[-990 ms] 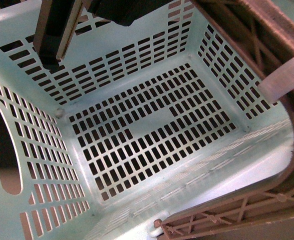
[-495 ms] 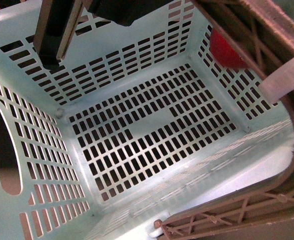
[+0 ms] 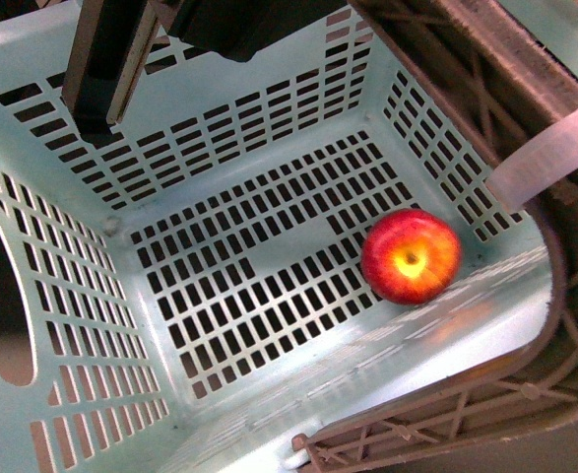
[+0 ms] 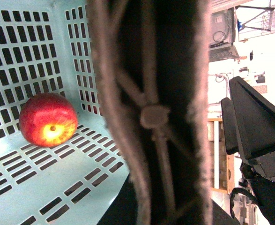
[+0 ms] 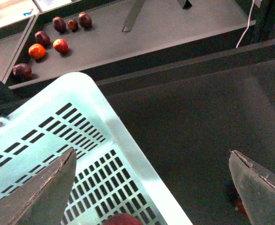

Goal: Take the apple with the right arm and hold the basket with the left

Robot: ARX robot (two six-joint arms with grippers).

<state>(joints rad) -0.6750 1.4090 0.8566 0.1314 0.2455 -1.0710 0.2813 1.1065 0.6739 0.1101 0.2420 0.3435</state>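
Observation:
The red apple (image 3: 411, 255) with a yellow patch lies on the slotted floor of the mint basket (image 3: 290, 233), close to one side wall. The left wrist view shows the apple (image 4: 48, 119) inside the basket (image 4: 57, 174), with a brown latticed handle (image 4: 151, 117) filling the middle. My left gripper (image 4: 161, 208) is shut on that handle, its jaws mostly hidden behind it. My right gripper (image 5: 151, 152) hangs open over the basket's rim (image 5: 95, 101), nothing between its fingers (image 5: 43, 197). Only a sliver of the apple (image 5: 123, 219) shows there.
A dark arm part (image 3: 101, 69) reaches over the basket's far wall. Brown handles (image 3: 485, 79) with a white band (image 3: 549, 153) frame the basket. Beyond the basket lie a dark tabletop (image 5: 198, 140) and a shelf with several fruits (image 5: 48, 42).
The basket was empty a second ago. The apple appeared at the upper right wall half a second ago and now rests on the floor. The basket shifted slightly.

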